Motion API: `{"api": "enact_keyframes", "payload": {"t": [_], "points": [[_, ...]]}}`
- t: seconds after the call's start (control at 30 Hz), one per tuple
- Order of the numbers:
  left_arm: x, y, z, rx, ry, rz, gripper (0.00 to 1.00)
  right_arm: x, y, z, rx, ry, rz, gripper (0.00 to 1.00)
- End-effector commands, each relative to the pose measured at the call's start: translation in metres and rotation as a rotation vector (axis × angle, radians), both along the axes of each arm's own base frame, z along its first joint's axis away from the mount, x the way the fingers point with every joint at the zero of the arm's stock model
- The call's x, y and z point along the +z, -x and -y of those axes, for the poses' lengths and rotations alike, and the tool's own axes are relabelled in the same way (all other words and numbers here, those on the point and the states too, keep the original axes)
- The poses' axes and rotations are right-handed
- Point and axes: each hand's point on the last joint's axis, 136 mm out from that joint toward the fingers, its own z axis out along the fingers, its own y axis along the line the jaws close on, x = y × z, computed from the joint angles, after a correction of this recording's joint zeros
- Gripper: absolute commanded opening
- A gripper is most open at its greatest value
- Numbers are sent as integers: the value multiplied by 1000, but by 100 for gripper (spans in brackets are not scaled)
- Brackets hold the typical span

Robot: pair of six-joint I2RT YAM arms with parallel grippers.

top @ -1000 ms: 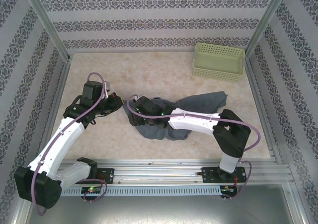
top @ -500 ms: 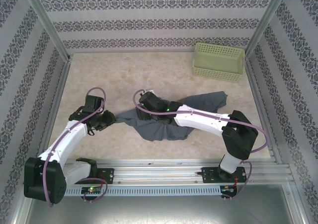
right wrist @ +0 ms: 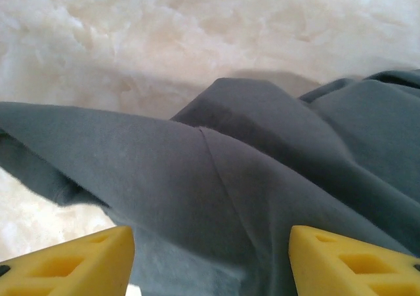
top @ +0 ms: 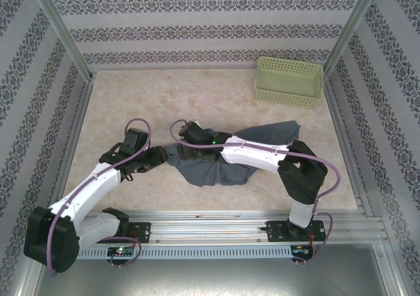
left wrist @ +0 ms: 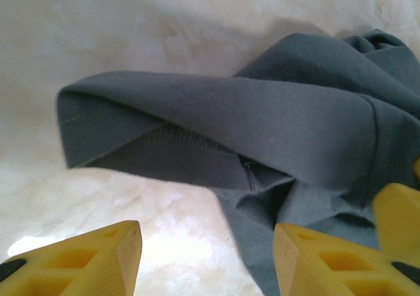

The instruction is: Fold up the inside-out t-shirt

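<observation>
- shirt (top: 207, 171) is bunched up mid-surface (top: 197, 99), not spread and with no clean fold. Its long axis runs near-left to far-right, and the far end points toward the basket (top: 289, 81) but is well apart from it.
- left gripper (top: 159, 157): released, jaws spread with nothing held between them. Its wrist view shows bare surface in the gap, with cloth in its right part. A hemmed flap with exposed seam stitching lies just ahead, slightly left of centre.
- right gripper (top: 186, 146): jaws also spread, hanging over the shirt's left part. Cloth lies under and between the fingers, but I see no pinch, so I read it as released.
- key relation: both grippers sit at the shirt's near-left end, just beside each other. The left one is at the very tip and the right one is a little further in along the axis. Neither gripper is near the far-right end.
- the right arm's forearm crosses over the middle of the shirt in the top view, so that part's lay is hidden.
- judgement: the next move needs the cloth stretched out along that axis. The left gripper is best placed for the flap in front of it, and the right arm is the nearer one for the far-right end.
- the yellow bit at the right edge of the left wrist view is probably the other gripper's finger, but it is too cropped to be sure.
</observation>
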Motion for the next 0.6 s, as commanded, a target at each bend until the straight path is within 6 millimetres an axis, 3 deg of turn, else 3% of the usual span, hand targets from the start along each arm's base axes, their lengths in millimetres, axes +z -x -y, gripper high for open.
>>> {"api": "enact_keyframes", "payload": {"t": [0.0, 0.17, 0.57], "points": [[5, -25, 20, 18, 111, 61, 56, 0, 1, -18, 48, -17, -6, 63], [-9, -34, 24, 27, 116, 35, 53, -11, -1, -24, 68, -13, -8, 64], [-37, -23, 11, 30, 32, -23, 13, -35, -5, -39, 98, -2, -42, 65]]}}
